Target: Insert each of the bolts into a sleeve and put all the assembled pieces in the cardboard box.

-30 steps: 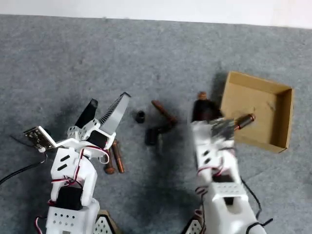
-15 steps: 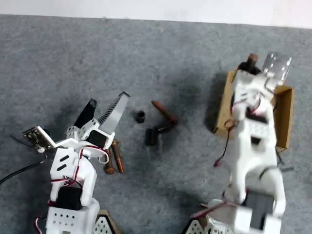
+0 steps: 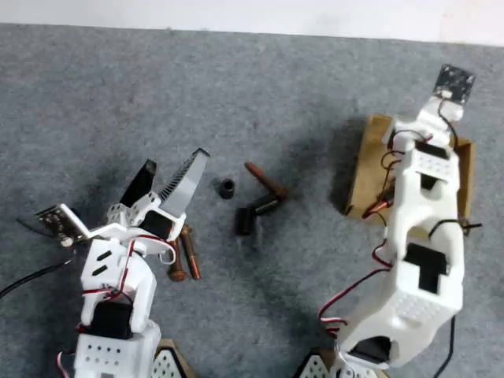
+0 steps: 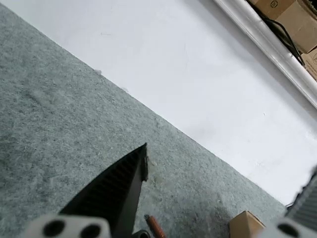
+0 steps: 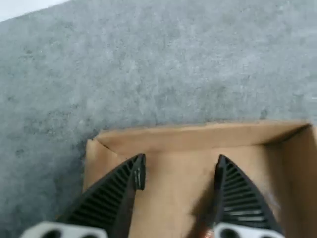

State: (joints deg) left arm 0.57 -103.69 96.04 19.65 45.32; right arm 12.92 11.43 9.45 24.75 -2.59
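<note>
The right gripper point(image 5: 181, 163) hangs, jaws apart, over the cardboard box point(image 5: 198, 135) at the right, seemingly at drop-off, so next a loose bolt point(image 3: 265, 181) mid-table wants fitting into the sleeve point(image 3: 227, 188) just left of it, near the left gripper point(image 3: 177, 161), likewise spread.

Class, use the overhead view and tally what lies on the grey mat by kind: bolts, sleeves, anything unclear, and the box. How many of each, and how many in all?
Copper bolts: 3
Black sleeves: 2
Dark piece, kind unclear: 1
Cardboard box: 1
Total: 7
</note>
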